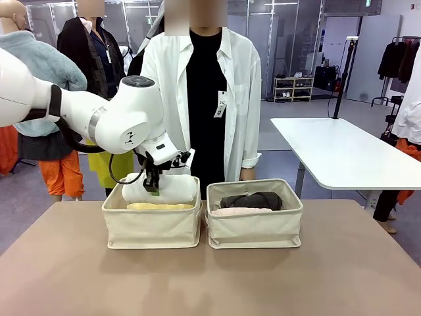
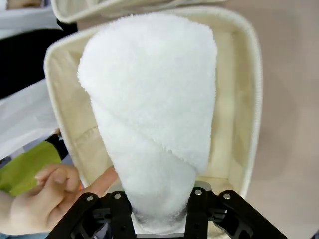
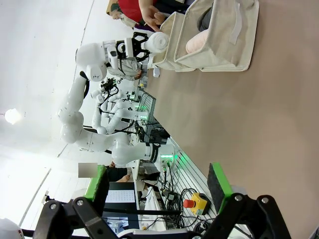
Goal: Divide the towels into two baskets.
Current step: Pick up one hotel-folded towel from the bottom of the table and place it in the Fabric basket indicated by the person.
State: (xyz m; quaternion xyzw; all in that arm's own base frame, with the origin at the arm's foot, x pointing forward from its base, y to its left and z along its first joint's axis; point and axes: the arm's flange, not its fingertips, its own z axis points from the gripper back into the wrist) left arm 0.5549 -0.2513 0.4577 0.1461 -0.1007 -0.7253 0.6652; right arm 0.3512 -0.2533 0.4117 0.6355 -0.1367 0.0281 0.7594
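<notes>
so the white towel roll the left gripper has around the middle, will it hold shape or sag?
Probably sags somewhat: the white towel is fluffy terry, pinched around the middle by the left gripper. The roll looks loosely wrapped, so it may unwind. Likely light and unlikely to slip, since the pads bite into soft pile.

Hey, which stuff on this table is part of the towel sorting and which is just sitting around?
Part of the job:
white towel
yellow towel
grey towel
pink towel
left basket
right basket
left gripper

Just around:
second white table
clothes rack
</notes>
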